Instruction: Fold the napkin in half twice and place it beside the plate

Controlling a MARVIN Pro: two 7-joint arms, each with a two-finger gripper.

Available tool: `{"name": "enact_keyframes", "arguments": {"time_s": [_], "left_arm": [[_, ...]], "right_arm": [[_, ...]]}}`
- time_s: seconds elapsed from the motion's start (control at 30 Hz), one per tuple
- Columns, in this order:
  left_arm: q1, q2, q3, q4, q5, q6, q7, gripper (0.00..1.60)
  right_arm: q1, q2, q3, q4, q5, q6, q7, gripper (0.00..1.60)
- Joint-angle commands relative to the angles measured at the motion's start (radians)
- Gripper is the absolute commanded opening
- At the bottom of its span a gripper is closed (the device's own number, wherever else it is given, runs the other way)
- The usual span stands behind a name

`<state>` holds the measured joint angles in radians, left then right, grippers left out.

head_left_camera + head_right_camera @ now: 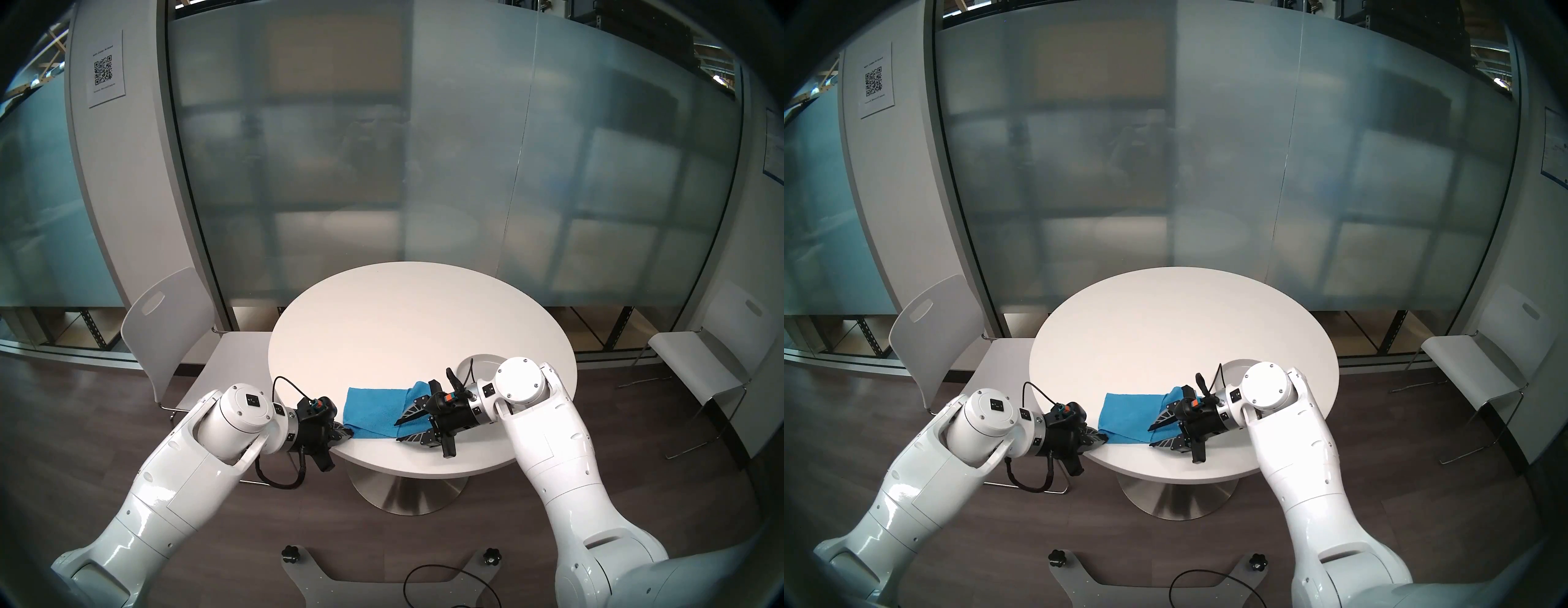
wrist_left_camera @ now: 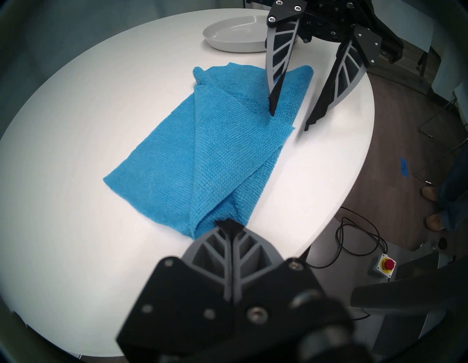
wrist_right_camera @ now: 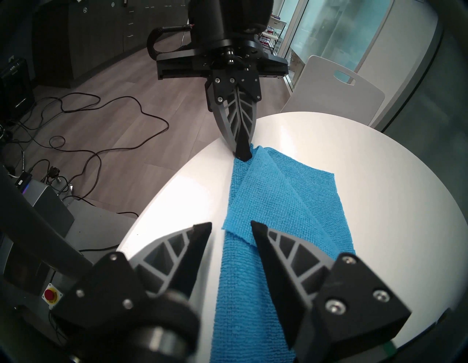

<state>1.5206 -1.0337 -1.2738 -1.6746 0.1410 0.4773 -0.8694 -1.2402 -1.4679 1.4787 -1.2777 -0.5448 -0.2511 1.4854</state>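
A blue napkin (image 1: pixel 373 412) (image 1: pixel 1127 418) lies on the front of the round white table (image 1: pixel 403 322), folded into a long strip with a slanted flap on top (image 2: pixel 215 142). My left gripper (image 1: pixel 345 433) (image 2: pixel 229 224) (image 3: pixel 243 157) is shut on the napkin's near left corner at the table edge. My right gripper (image 1: pixel 398 432) (image 2: pixel 289 120) (image 3: pixel 231 225) stands open over the napkin's right end. One of its fingertips (image 2: pixel 272 111) touches the cloth and the other hangs over bare table beside it. The light-grey plate (image 1: pixel 473 363) (image 2: pixel 228 38) sits behind the right wrist, partly hidden by it.
White chairs stand to the left (image 1: pixel 161 335) and right (image 1: pixel 721 339) of the table. Cables lie on the wood floor, a red emergency-stop box (image 2: pixel 386 265) sits on my grey base, and a person's shoes (image 2: pixel 430 194) show nearby. Frosted glass walls rise behind the table.
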Motion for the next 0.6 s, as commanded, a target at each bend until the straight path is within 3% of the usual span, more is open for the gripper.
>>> {"name": "enact_keyframes", "arguments": {"time_s": [0.0,0.57], "left_arm": [[-0.003,-0.004,0.002,0.002,0.000,0.000,0.001,0.00],[0.000,0.003,-0.002,0.004,-0.005,0.001,0.000,0.00]], "right_arm": [[0.031,-0.012,-0.013,0.018,-0.006,-0.020,-0.011,0.92],[0.053,-0.017,-0.022,0.048,-0.018,-0.029,-0.035,0.78]]}}
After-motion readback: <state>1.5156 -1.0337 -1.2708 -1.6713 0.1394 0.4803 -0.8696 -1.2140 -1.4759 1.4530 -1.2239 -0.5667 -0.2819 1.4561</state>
